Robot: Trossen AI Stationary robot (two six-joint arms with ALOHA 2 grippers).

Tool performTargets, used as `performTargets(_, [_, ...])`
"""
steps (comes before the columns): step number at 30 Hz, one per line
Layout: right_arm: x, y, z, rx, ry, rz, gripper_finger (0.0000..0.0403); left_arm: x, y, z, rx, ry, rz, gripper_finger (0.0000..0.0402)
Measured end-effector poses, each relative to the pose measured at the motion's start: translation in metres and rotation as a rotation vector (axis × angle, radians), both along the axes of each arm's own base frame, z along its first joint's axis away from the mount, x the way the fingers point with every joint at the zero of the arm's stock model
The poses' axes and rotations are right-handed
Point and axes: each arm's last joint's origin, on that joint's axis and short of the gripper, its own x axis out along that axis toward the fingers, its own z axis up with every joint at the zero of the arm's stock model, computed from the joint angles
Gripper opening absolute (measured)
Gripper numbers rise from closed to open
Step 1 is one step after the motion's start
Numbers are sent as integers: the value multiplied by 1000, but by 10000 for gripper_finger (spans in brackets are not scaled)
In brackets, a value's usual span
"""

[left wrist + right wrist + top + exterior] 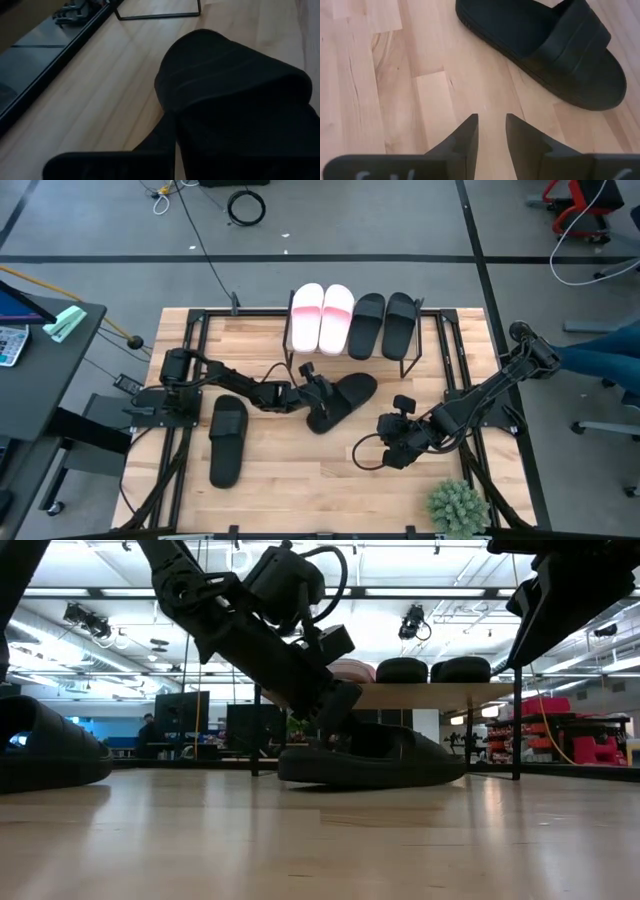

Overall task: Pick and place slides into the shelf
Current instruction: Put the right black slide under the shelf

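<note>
Four slides already sit on the shelf [410, 362]: the two pink slides [322, 317] and two black slides [384, 323], side by side on its board. Just in front of the shelf, a third black slide [345, 398] lies flat on the worktop [300, 470], and the left gripper [315, 392] is down at its heel end; its jaws have closed on it. A fourth black slide [226, 438] lies well away from the shelf, near the left arm's base. The right gripper [491, 131] hovers over bare wood beside the third slide, jaws slightly parted, holding nothing. The step in hand looks like the pickup; next the left jaws open again.
</note>
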Motion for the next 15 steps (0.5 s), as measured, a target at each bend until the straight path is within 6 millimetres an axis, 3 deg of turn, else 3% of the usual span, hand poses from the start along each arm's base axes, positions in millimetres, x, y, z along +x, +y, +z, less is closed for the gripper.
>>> performTargets(15, [-6, 10, 0, 61, -21, -48, 105, -22, -78, 0, 28, -125, 221, 6])
